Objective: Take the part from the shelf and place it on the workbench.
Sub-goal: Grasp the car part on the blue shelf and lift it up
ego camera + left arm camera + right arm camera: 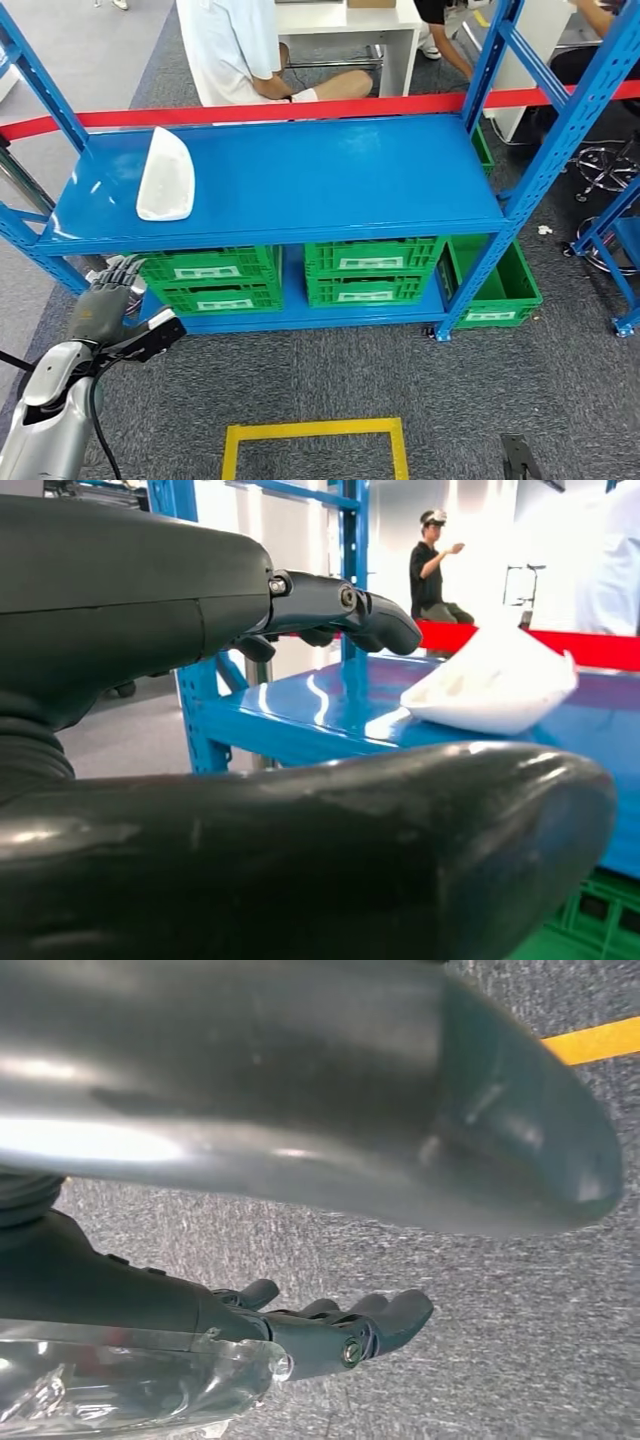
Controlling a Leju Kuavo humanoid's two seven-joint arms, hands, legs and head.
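Left hand below the shelf, white part waiting above it.

The white part (166, 178) lay at the upper left of the frame on the blue shelf (317, 180), long axis running away from the robot. The left hand (106, 300), fingers spread and holding nothing, sat down-left of it, nearer than the right hand (332, 1330), also spread over carpet. The green crates (215, 282) had white labels, unreadable.

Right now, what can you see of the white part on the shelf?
The white part is a shallow, curved shell, roughly triangular with a rounded wide end, looking like matte moulded plastic. It lies flat on the left end of the blue shelf, near the front edge, with nothing else touching it. The left hand is below and short of it.
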